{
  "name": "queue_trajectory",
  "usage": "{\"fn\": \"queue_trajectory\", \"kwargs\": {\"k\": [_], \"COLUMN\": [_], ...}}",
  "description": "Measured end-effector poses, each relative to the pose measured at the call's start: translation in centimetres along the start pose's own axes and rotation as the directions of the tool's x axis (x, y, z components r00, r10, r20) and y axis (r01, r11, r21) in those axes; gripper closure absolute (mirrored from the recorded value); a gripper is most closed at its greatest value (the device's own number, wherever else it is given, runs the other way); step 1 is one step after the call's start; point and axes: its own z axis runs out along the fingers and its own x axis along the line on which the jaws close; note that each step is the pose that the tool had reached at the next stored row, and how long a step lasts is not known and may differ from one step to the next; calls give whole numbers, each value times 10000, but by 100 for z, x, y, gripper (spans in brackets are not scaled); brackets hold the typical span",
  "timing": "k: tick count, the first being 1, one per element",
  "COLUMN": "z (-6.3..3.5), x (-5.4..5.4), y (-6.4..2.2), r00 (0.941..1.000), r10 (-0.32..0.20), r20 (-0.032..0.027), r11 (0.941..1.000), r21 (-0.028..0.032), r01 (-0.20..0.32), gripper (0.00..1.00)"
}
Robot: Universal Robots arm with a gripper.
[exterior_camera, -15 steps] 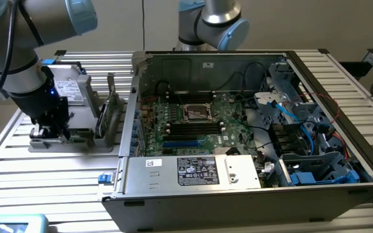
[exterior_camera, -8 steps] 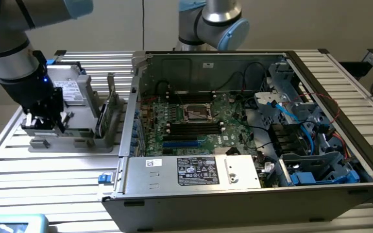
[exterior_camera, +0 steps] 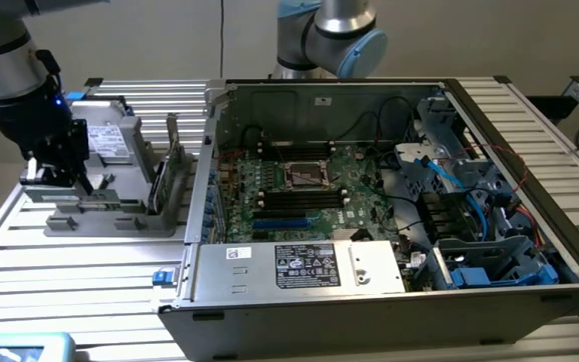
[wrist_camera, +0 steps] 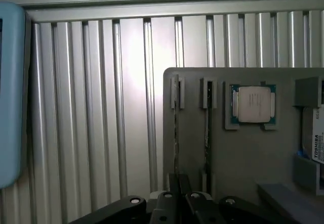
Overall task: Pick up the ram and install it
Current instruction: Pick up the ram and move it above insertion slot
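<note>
The ram is held on edge above the grey parts holder, seen as a thin dark line. A second stick stands in the slot beside it. My gripper holds the first stick clear of its slot, its black fingers closed together over the stick's edge, hiding the rest of it. In the exterior view my gripper sits low over the holder at that view's left. The open computer case lies to its right, with long black slots on the motherboard.
The holder also carries a processor chip, a hard drive and an upright green card. A light blue object lies at the slatted table's edge. A second robot arm stands behind the case.
</note>
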Motion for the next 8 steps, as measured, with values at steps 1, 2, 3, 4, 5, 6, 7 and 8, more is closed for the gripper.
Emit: {"fn": "queue_trajectory", "kwargs": {"k": [1,2,3,4,5,6,7,8], "z": [-45,-88,-133,-178,-226,-270,-311,-351], "x": [3,7,14,22,33,43,52,60], "y": [-1,-4,-8,-15,-27,-40,-58,-76], "r00": [10000,10000,9999,9999,9999,9999,9998,9998], "r10": [-38,-71,-100,-125,-148,-166,-178,-189], "r20": [2,2,2,3,3,6,9,10], "r11": [10000,10000,9999,9999,9999,9999,9998,9998], "r21": [2,2,2,3,3,4,4,1], "r01": [38,71,100,125,148,166,178,189], "gripper": [88,88,88,88,88,88,88,88]}}
